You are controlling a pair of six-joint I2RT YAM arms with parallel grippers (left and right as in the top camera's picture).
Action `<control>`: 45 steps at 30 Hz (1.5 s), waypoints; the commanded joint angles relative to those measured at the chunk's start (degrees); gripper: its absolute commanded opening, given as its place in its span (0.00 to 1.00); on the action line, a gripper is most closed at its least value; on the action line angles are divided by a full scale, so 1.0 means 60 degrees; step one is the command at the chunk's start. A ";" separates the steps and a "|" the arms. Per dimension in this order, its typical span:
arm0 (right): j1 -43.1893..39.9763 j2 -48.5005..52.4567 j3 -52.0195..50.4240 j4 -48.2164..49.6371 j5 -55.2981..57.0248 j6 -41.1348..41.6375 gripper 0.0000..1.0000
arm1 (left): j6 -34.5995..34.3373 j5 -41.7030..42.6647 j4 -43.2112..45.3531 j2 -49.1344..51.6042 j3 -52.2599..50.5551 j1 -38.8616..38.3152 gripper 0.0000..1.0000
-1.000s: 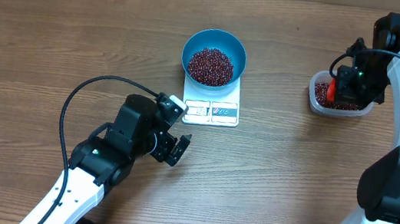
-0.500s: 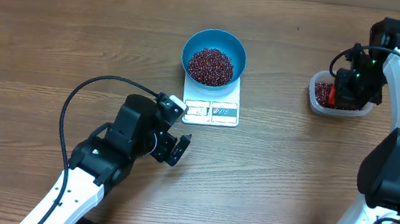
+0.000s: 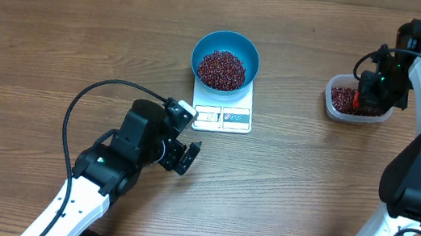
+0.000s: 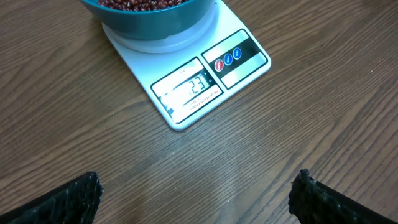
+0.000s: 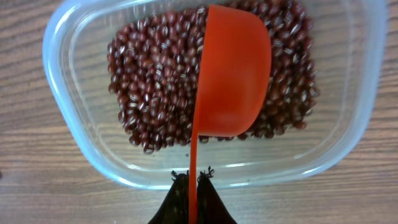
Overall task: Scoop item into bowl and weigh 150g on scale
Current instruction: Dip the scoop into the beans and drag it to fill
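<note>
**At the far right tub: scoop pinched, a long carry ahead**

Across the wooden table (image 3: 40, 47), the widest risk is the trip itself. The clear tub (image 5: 62, 74) sits well apart from the scale (image 3: 224, 108), so in my judgement a heaped or tilted load could shed beans onto the wood on the way left. The blue bowl (image 3: 208, 44) rests on the far end of the scale and already holds a mound of beans (image 3: 221, 69). A full extra scoop could overshoot the target, and a knock on the rim could shift the bowl and disturb the reading. The display (image 4: 189, 87) is too blurred to read surely.

The right gripper (image 5: 189, 186) is clamped tight on the thin handle of the orange scoop (image 5: 233, 81); such a narrow hold may let the handle twist. The scoop's cup lies turned on its side, right above the tub's beans (image 5: 155, 81), with none visible inside it. The left gripper (image 4: 196, 193) stands wide apart and empty, just on the near side of the scale.
</note>
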 commanded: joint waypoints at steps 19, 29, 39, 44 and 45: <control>-0.0029 0.0000 0.0208 0.0841 0.0040 0.0299 0.08 | -0.0087 -0.0058 0.0007 0.0036 -0.0033 0.0033 1.00; -0.0029 0.0000 0.0208 0.1096 0.0087 0.0798 0.05 | -0.0087 -0.0058 0.0007 0.0036 -0.0033 0.0033 0.99; -0.0029 -0.0011 0.0233 0.0892 0.0291 0.1107 0.04 | -0.0087 -0.0058 0.0007 0.0036 -0.0033 0.0033 1.00; -0.0029 -0.0146 0.0630 0.0284 0.0291 0.0747 0.04 | -0.0087 -0.0058 0.0007 0.0036 -0.0033 0.0033 1.00; -0.0029 -0.0204 0.0725 0.0219 0.0317 0.0670 0.04 | -0.0087 -0.0058 0.0007 0.0036 -0.0033 0.0033 0.99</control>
